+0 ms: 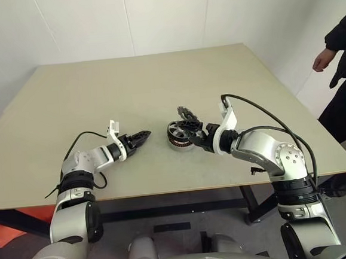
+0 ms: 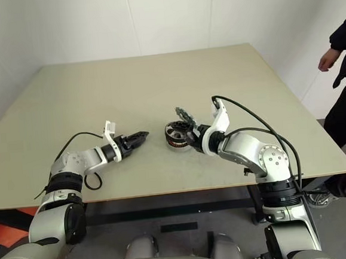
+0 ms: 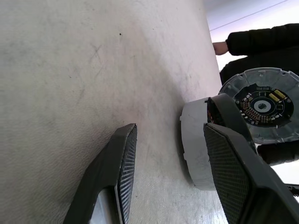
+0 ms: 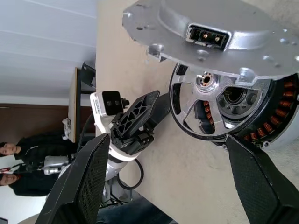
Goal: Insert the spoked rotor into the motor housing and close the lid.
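The motor housing [image 1: 176, 136] sits on the bench [image 1: 145, 83], near its middle and toward the near edge. The spoked rotor [image 4: 212, 109] lies in the housing, and the lid [image 1: 186, 113] stands tilted just behind it, touching it (at its far right side). The left hand [image 1: 142, 135] rests low just left of the housing; the right hand [image 1: 192, 131] is at its right. A person [image 1: 341, 62] stands off the bench's far right.

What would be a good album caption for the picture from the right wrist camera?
Two wide-open black fingers reach toward a copper-wound motor housing holding a spoked wheel, a silver lid beside it.
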